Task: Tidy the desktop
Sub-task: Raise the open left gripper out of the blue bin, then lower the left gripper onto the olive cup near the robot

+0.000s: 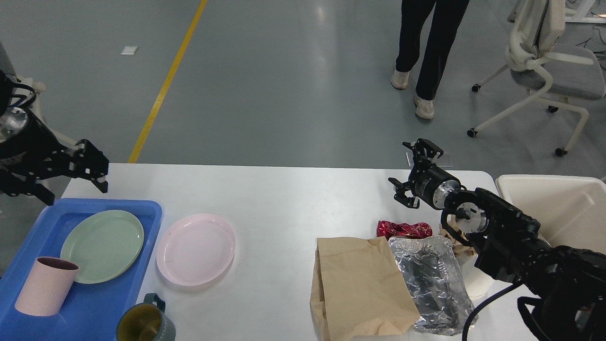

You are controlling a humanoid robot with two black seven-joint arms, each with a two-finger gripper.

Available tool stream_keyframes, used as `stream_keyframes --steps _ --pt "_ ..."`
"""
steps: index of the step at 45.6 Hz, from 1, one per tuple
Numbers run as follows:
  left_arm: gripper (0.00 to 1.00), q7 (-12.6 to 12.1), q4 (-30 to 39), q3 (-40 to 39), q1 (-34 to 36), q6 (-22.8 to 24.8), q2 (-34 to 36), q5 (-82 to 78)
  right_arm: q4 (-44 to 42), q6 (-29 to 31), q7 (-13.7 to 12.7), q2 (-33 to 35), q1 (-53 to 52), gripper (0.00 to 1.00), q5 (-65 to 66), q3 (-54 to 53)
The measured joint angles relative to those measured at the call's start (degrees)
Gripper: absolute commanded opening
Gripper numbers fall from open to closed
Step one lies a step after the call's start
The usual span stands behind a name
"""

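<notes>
Judging by how things lie, we're partway through tidying the counter (pixel 284 199), the white top that fills the lower half of the head view. Dishes side: the blue tray (pixel 142 227) at our left already holds the green plate (pixel 102 246) and the pink cup (pixel 45 285), so those look sorted. The pink plate (pixel 196 248) sits on the bare counter just beside the tray, and the dark green mug (pixel 146 323) stands at the near edge, by the tray's corner, prob. next to go in.

Rubbish side (nothing done there yet, as far as we see): brown paper bag (pixel 355 284), crumpled foil (pixel 433 279) touching its right side, red wrapper (pixel 404 229) just behind them, plus some brown paper scraps mostly hidden behind our right arm. The cream bin (pixel 554 203) waits off the counter's right end; we can't see any contents.

Left pincer (pixel 97 173) hangs above the counter's far-left corner, behind the tray, holding nothing; fingers spread wide. Right pincer (pixel 415 175) hovers spread and unladen, above the counter behind the red wrapper.

Approx. half left: two dishes, then all the rubbish.
</notes>
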State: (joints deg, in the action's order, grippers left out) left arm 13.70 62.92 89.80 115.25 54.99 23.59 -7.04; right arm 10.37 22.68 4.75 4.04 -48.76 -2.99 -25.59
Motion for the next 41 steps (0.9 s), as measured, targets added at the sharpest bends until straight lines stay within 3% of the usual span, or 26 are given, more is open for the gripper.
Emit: stream_keyframes --steps 8,20,41 --pt "0.94 0.05 6.41 -1.82 0.37 0.0 -7.44 -0.06 -0.01 0.0 0.0 0.0 0.07 1.0 0.01 0.01" --pt "0.94 1.16 8.99 -3.41 -2.42 0.0 -16.67 2.1 0.0 0.0 0.0 0.0 0.07 1.0 0.0 -0.02" --pt "0.94 0.88 9.69 -4.33 -13.21 0.0 -23.09 8.16 0.0 0.0 0.0 0.0 0.05 1.0 0.01 -0.04"
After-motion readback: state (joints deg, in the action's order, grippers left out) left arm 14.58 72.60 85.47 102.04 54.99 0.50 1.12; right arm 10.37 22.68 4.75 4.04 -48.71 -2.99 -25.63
